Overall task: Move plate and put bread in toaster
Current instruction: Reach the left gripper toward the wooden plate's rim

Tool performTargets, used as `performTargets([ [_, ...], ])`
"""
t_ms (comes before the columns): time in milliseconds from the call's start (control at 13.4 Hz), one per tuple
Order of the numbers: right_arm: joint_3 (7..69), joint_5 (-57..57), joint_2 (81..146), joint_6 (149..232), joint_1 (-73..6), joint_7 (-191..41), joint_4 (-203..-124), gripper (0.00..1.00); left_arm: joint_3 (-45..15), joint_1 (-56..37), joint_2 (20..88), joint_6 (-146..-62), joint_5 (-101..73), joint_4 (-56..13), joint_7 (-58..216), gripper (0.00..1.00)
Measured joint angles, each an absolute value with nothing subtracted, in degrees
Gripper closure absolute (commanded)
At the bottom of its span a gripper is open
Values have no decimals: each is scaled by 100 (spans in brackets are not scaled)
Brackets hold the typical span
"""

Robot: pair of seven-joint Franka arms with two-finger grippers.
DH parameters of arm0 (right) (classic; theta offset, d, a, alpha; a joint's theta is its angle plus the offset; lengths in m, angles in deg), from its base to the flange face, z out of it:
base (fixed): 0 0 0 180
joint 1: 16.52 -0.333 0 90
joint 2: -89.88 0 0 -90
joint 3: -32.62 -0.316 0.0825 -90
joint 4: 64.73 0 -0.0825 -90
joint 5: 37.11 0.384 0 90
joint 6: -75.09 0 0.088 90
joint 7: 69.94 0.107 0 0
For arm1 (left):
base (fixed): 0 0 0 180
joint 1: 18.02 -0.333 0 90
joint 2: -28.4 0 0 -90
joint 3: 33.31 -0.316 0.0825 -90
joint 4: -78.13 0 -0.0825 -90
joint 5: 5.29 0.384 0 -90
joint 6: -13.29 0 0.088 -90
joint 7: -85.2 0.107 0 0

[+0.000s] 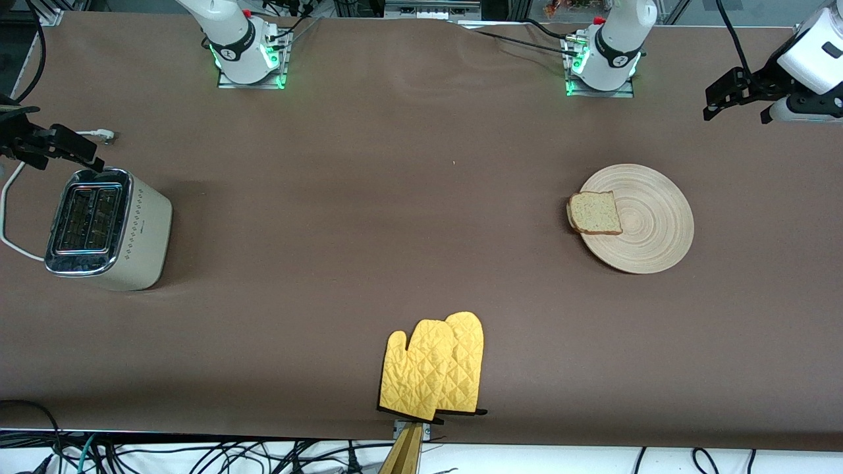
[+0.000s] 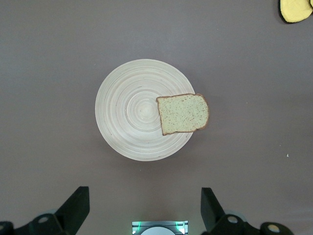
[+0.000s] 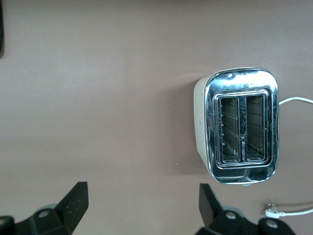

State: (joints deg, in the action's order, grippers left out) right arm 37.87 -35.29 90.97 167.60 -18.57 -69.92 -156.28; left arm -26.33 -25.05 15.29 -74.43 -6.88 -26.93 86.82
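Bread [image 1: 596, 212] lies on the plate [image 1: 649, 227], its crust overhanging the rim on the side toward the right arm's end of the counter [image 1: 369, 197]. I see the plate resting flat toward the left arm's end. My left claw [image 1: 734, 99] hangs released over that end's edge, fingers [image 2: 76, 205] spread wide in the left wrist view. My right claw [image 1: 62, 148] hovers released above the counter's other end, beside the toaster [image 1: 105, 227], whose two slots stand empty. Yellow oven mitts [image 1: 435, 368] lie at the edge nearest the front camera.
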Motion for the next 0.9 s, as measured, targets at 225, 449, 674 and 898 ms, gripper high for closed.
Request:
performTargets([
  [225, 3839, -3529, 9104, 16766, -1851, -7040, -15664, 0, -2633, -2504, 1531, -7443, -688, -2693, 8682, 0],
  [449, 3856, -3529, 9104, 16769, -1851, -7043, -15665, 0, -2636, -2507, 1536, -7443, -688, -2693, 8682, 0],
  [674, 3902, -3529, 9104, 16796, -1848, -7055, -15667, 0, -2912, -2567, 1726, -7461, -688, -2692, 8927, 0],
  [898, 3920, -3529, 9107, 16805, -1844, -7062, -15678, 0, -3757, -2704, 2398, -7760, -789, -2688, 9911, 0],
])
